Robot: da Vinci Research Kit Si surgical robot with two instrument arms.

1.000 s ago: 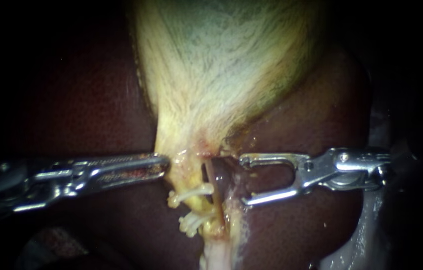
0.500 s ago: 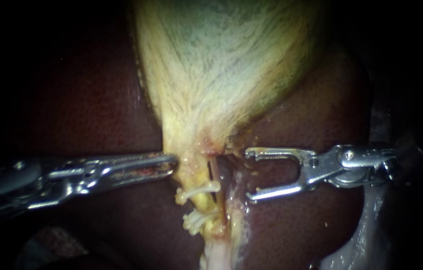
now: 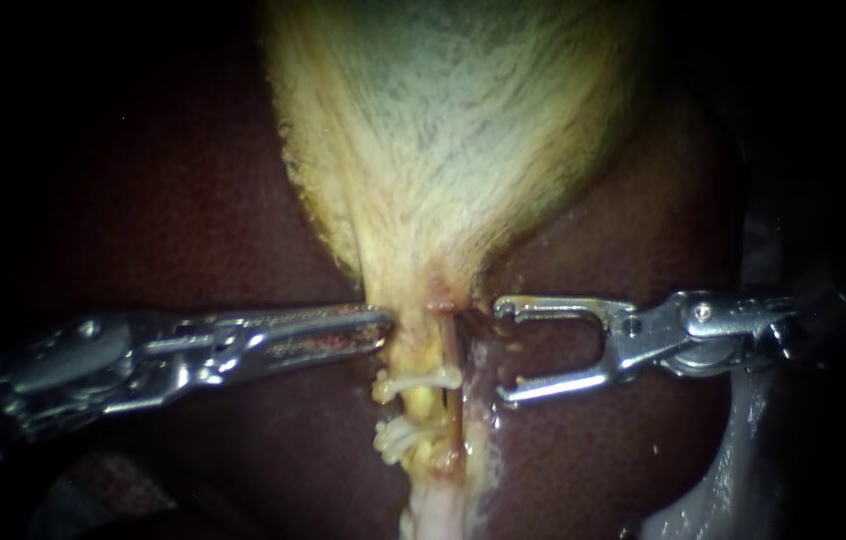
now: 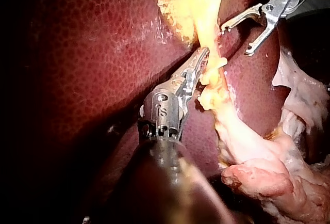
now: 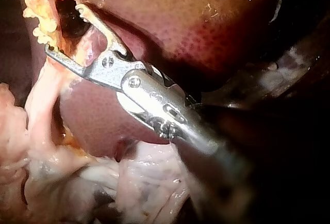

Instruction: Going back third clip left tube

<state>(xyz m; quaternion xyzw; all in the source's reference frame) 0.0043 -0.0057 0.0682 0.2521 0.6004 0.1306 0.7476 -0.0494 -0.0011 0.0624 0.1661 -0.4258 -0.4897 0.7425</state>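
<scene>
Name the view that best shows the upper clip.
Endoscope view: the upper clip lies exposed across the tube. Left wrist view shows it as a lump beside the left instrument; right wrist view, I cannot make it out.

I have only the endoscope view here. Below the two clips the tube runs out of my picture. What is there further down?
Observer: In the left wrist view the tube widens, past the clips, into a pale ragged lump of tissue.
Operator: And what lies under my right instrument?
Observer: The right wrist view shows loose pale tissue under the right instrument, whose pincer is open and empty.
Operator: What is just ahead of it?
Observer: A dark hollow in the tissue, straight ahead of the open pincer.
</scene>
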